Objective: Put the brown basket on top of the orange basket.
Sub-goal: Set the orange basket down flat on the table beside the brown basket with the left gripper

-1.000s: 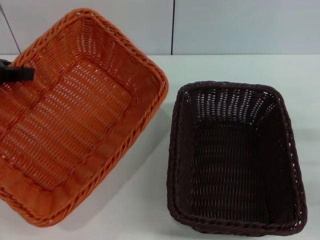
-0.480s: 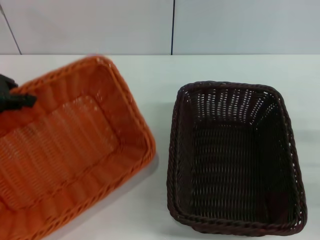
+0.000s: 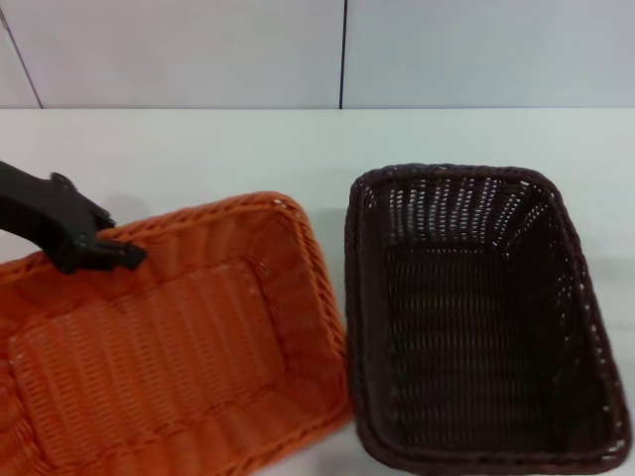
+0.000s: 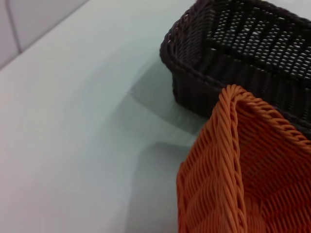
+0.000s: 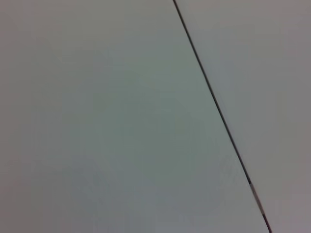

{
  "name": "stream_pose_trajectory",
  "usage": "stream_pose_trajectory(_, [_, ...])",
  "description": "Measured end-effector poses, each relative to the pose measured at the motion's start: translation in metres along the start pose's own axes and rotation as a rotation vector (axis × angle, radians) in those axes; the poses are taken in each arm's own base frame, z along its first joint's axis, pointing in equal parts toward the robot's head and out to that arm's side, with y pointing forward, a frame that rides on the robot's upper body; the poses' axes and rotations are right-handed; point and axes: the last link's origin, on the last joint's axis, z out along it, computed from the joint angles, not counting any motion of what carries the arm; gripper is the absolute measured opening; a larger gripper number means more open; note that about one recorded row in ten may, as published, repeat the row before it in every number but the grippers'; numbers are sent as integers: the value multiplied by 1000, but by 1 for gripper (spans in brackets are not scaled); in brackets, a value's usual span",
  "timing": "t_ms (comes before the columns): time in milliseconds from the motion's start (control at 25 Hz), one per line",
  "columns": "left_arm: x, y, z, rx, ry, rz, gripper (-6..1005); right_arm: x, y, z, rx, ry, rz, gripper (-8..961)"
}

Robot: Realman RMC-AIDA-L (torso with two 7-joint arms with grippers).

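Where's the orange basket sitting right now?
In the head view, the orange basket is at lower left, beside the brown basket, with the left tool on its far rim.

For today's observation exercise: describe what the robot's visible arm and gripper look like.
Only the left gripper shows: matte black, angular, on a thick black arm narrowing into short blunt fingers. No cables, markings or labels are visible. The right gripper is out of view.

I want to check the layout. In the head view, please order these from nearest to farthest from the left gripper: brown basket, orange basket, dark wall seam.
1. orange basket, at the left gripper, on the left.
2. brown basket, on the right.
3. dark wall seam, at the back.
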Motion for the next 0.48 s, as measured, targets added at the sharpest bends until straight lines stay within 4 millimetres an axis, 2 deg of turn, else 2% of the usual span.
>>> stream_pose_trajectory(480, [29,-4,31,-22,17,-7,231,2,-1,-1,0,15,-4,569])
